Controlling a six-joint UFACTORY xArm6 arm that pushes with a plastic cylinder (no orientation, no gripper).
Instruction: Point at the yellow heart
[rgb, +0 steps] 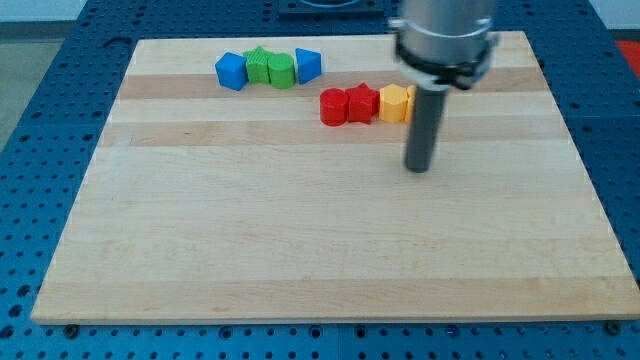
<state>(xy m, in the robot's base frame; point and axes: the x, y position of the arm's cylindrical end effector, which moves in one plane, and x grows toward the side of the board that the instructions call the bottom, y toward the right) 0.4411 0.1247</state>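
A yellow block (394, 103) lies near the view's top, right of centre, at the right end of a row with two red blocks. Its shape looks hexagonal. A thin yellow sliver (410, 103) shows right beside it, mostly hidden behind my rod; I cannot tell whether it is a separate block or what shape it has. My tip (418, 168) rests on the board just below and to the right of the yellow block, a short gap away from it.
A red block (334, 106) and a red star (361, 102) sit left of the yellow block. Further up and left is a row: blue block (231, 71), green star (260, 66), green block (282, 71), blue block (308, 65). The wooden board (300, 240) sits on a blue perforated table.
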